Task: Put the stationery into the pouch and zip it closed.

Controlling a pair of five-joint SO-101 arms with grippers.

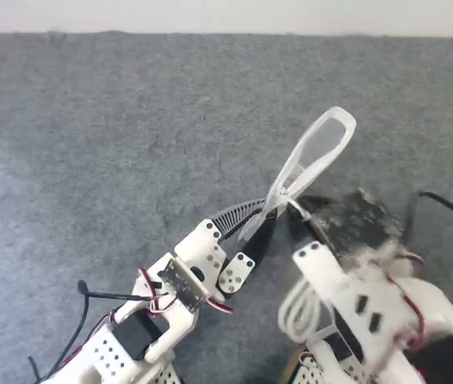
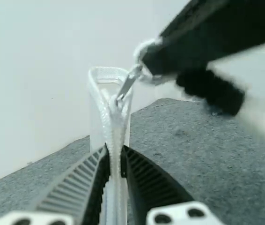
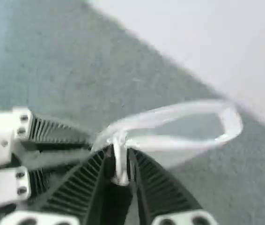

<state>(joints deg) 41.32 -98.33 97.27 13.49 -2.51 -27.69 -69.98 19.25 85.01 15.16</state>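
High view: the clear pouch (image 1: 316, 148) was held over the worktop (image 1: 90, 144), right of its middle. Jaws of the left gripper (image 2: 115, 154) were clamped on its zipper edge, those of the right gripper (image 3: 119, 159) on the zipper pull (image 2: 128, 84).

Passage is offered over the grey table surface (image 1: 90, 120) across the upper and left parts of the high view. The lower middle is blocked by the left gripper (image 1: 257, 220) and right gripper (image 1: 290, 206), both clamped on the raised pouch (image 1: 316, 152). The lower right is taken up by the right arm (image 1: 354, 296) and a black cable (image 1: 446, 204).
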